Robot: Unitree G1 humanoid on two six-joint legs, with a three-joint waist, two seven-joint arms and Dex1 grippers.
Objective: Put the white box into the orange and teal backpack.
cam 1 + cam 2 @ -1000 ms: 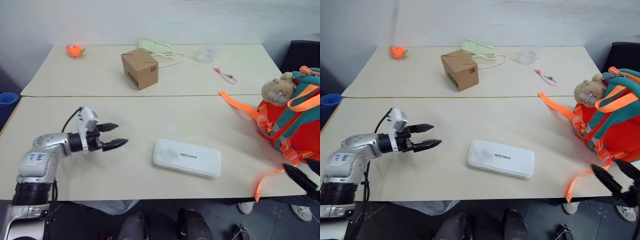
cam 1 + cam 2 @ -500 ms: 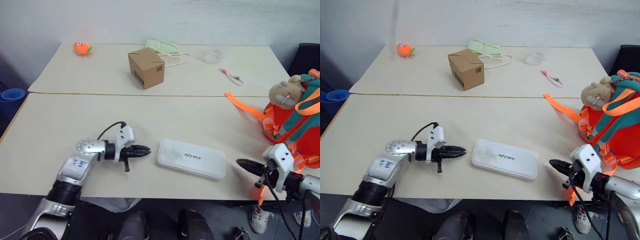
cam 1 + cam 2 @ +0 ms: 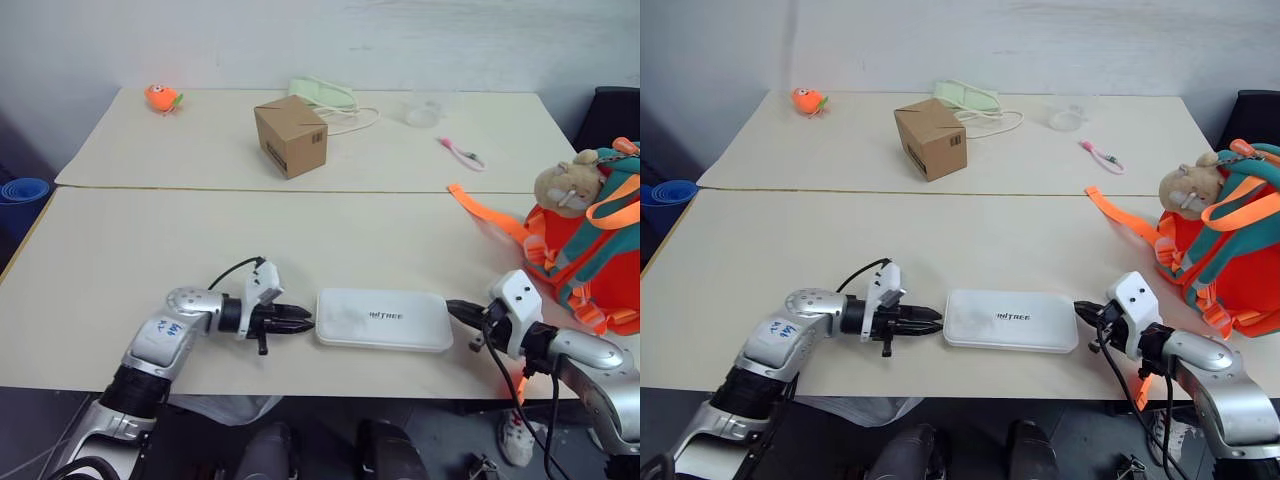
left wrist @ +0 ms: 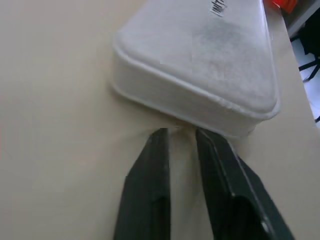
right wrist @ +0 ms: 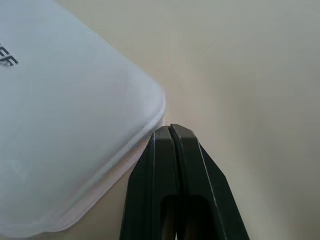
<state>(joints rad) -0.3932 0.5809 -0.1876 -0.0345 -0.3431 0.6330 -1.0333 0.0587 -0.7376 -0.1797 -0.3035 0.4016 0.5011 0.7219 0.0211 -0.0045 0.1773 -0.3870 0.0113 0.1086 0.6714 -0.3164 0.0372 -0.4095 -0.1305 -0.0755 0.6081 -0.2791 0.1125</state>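
Flanking the white box (image 3: 382, 319) end to end, left gripper (image 4: 179, 134) slightly parted, right gripper (image 5: 170, 131) pressed together, backpack (image 3: 592, 255) at the table's right edge.

Both arms are closing in on the white box (image 3: 384, 319) from opposite ends. The left gripper (image 3: 303, 321), earlier spread and well apart from it, is now opening from shut to a slim gap at its left end. The right gripper (image 3: 452, 310), earlier off by the table's (image 3: 120, 250) edge, is pressing fully together at its right end. The box is turning square to the table's front edge.
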